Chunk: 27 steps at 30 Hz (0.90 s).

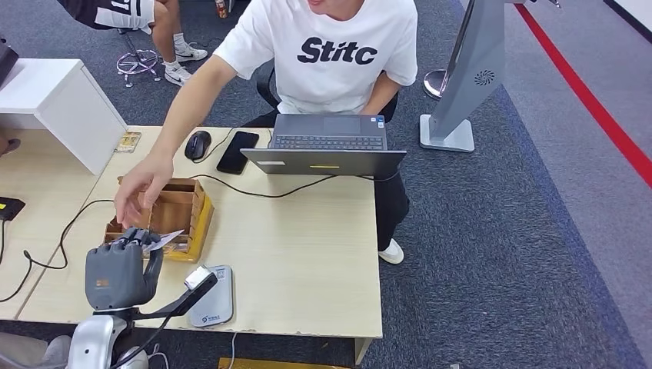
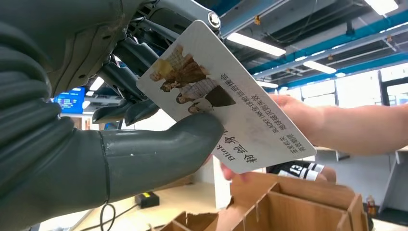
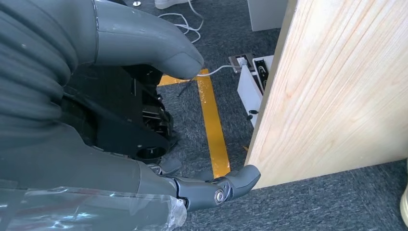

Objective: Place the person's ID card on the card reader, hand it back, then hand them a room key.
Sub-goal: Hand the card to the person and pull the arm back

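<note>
- Overhead, head view: left hand [image 1: 115,269] raised at about 8 o'clock on the table [image 1: 307,254], pinching a white card [image 1: 164,241] over the near edge of the cardboard organizer [image 1: 181,211]. Person's hand [image 1: 142,184] reaches down to it from 12 o'clock. Card reader [image 1: 215,300] lies flat just at 4 o'clock of the left hand, nothing on it. Laptop [image 1: 327,146], phone [image 1: 237,151] and mouse [image 1: 197,144] sit along the far edge.
- Left wrist view: card [image 2: 231,101] clamped between thick thumb [image 2: 159,149] and dark fingers [image 2: 130,72]; printed face with a photo and text. Person's hand [image 2: 298,115] is behind the card, reaching toward it but not yet touching it.
- Right wrist view: right hand [image 3: 211,187] hangs beside the wooden tabletop's near edge, fingers loosely apart, holding nothing.
- Judgement: this looks like a handover. Which card it is, I cannot tell. Keep the arm steady, card tilted toward the person, and loosen the pinch only once their grip is firm.
</note>
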Motion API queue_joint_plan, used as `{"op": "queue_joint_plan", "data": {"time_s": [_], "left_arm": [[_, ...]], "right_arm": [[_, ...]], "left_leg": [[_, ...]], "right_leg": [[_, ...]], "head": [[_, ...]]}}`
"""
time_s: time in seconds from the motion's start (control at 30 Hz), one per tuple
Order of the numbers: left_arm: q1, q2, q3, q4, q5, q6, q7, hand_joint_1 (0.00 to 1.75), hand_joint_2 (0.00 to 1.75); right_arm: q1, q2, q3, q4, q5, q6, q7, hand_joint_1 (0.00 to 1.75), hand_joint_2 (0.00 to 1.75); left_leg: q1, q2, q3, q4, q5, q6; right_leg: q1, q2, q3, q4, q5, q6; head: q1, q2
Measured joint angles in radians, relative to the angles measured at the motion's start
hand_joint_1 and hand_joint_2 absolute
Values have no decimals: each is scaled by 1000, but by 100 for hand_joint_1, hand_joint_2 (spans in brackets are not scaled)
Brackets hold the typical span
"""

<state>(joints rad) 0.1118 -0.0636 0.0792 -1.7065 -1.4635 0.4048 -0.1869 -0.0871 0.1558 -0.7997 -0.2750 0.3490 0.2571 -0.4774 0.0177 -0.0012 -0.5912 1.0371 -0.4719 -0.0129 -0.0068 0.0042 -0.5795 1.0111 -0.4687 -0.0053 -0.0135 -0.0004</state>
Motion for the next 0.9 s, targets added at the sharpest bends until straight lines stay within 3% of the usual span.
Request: {"op": "queue_joint_plan", "data": {"time_s": [0.33, 0.6, 0.83, 0.87, 0.9], "left_arm": [[-13, 26, -19, -17, -14, 3, 9, 175, 175], [-109, 69, -26, -3, -50, -20, 53, 175, 175], [-140, 85, -26, 11, -54, -18, 71, 175, 175], [-140, 87, -26, 11, -54, -18, 72, 166, 175], [-140, 89, -26, 11, -54, -17, 72, 123, 175]], "right_arm": [[-1, 1, -1, 0, 7, 0, 2, 0, 175], [-11, 4, -1, 5, 31, -6, 17, 0, 175], [-15, 10, -1, 9, 41, -5, 19, 0, 175], [-15, 11, -1, 9, 42, -5, 19, 0, 175], [-15, 11, -1, 9, 42, -4, 19, 0, 175]], "left_leg": [[0, 0, 0, 0, 0, 0], [1, 0, 0, 0, 1, -1], [0, 0, 0, 0, 1, -1], [0, 0, 0, 0, 1, -1], [0, 0, 0, 0, 1, -1]], "right_leg": [[0, 0, -1, 0, 0, 0], [0, 0, -1, 0, 1, -1], [0, 1, -1, 0, 1, -1], [0, 1, -1, 0, 1, -1], [0, 1, -1, 0, 1, -1]], "head": [[0, 0], [0, 0], [0, 0], [0, 0], [0, 0]]}}
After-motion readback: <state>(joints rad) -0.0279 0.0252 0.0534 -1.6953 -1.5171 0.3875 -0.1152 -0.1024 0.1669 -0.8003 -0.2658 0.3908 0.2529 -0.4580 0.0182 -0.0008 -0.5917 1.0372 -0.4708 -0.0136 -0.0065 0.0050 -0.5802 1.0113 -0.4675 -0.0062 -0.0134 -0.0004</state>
